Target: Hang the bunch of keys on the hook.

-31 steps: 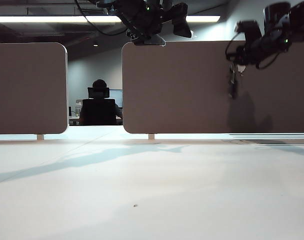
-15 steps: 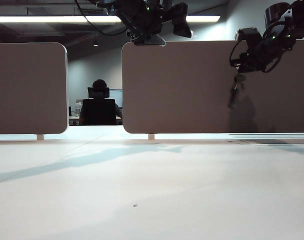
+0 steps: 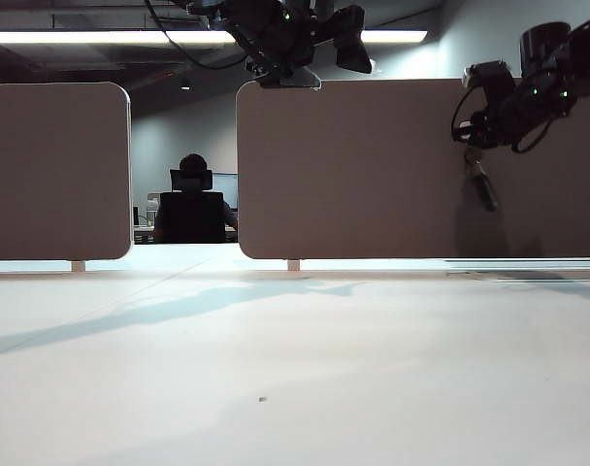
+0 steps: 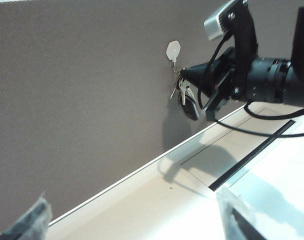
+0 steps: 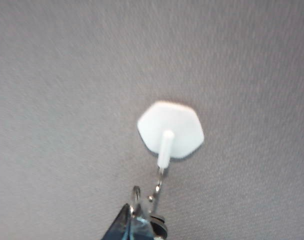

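Against the brown panel (image 3: pixel 373 165), the right gripper (image 4: pixel 184 73), pinching the bunch of keys (image 4: pixel 186 97), has drifted rightward to just below the hook (image 5: pixel 167 132), ready for hanging; the left gripper (image 3: pixel 358 49), upper centre, stays spread.

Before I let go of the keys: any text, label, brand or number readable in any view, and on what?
None readable.
The hook: plain pale plate, no marking.
The bunch of keys, held in the shut right gripper: fob too small and dark to read.
The brown panel: blank.
The left gripper, open: unmarked.
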